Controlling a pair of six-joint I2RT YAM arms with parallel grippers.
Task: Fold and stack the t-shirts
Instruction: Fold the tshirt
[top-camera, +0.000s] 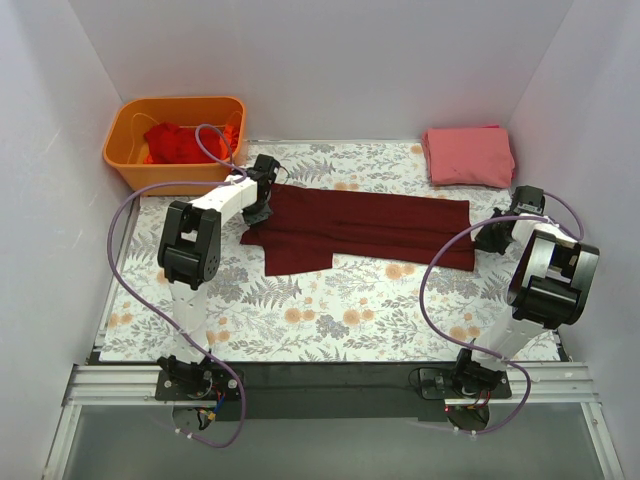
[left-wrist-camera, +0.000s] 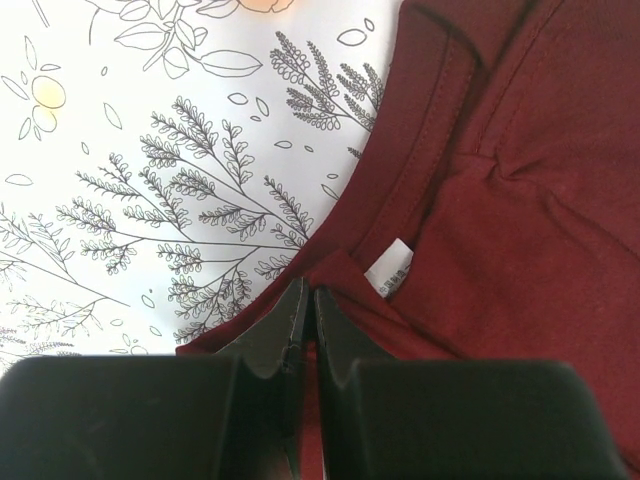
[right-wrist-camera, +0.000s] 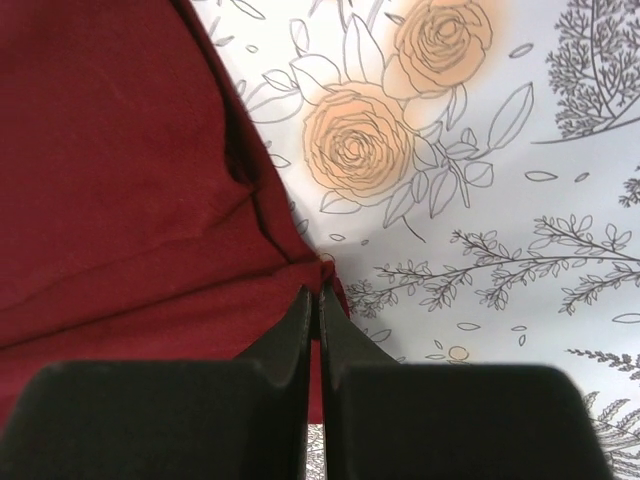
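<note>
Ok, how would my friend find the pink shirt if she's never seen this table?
Look at the flowery table and go to its far right corner. The pink shirt lies there, folded, alone. The maroon shirt is spread mid-table, and the red ones sit in the orange bin.

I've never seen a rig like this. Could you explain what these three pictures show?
A left arm and a right arm are bolted side by side at the near edge, each ending in a two-finger gripper. The wide picture is from a camera above and behind them. The other two are from cameras on each wrist, so the black shapes at the bottom are its fingers. On the flowered tablecloth lies a dark maroon t-shirt, partly folded. The left gripper pinches it near the collar's white label; the right gripper pinches the opposite end. A folded pink t-shirt lies far right; an orange bin far left holds red shirts.
</note>
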